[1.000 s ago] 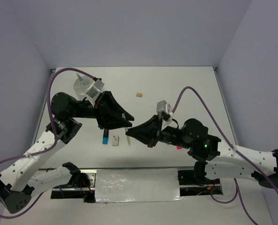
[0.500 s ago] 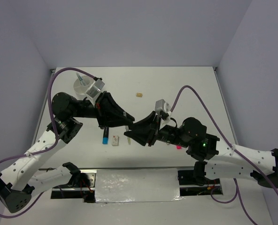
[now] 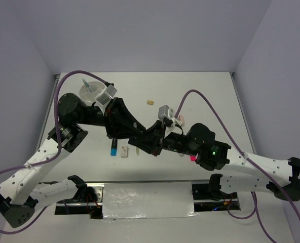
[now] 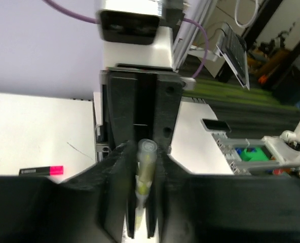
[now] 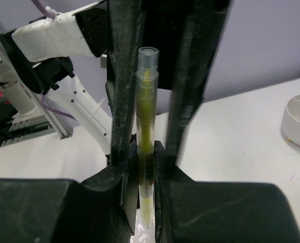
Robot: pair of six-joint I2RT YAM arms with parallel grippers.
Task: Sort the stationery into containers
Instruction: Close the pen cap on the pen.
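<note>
The thin yellow-green stick (image 5: pixel 147 152) is clamped in my right gripper (image 5: pixel 146 169), which is shut on it. It also shows in the left wrist view (image 4: pixel 145 172). My left gripper (image 4: pixel 142 202) is open, its fingers on either side of the same stick, with a gap on one side. In the top view the left gripper (image 3: pixel 135 136) and the right gripper (image 3: pixel 140 144) meet tip to tip at mid-table, and only the stick's end (image 3: pixel 138 150) shows. The round white cup (image 3: pixel 89 90) with dividers stands far left and also shows in the right wrist view (image 5: pixel 298 119).
A blue-and-black marker (image 3: pixel 112 148) and a small white eraser (image 3: pixel 124 151) lie just left of the grippers. A tan eraser (image 3: pixel 150 103) lies further back. The pink highlighter (image 3: pixel 192 158) is mostly hidden under the right arm and shows in the left wrist view (image 4: pixel 41 170).
My right gripper has moved left to the stick at my left gripper. The left gripper has stayed in place, and its fingers now sit on either side of the stick.
</note>
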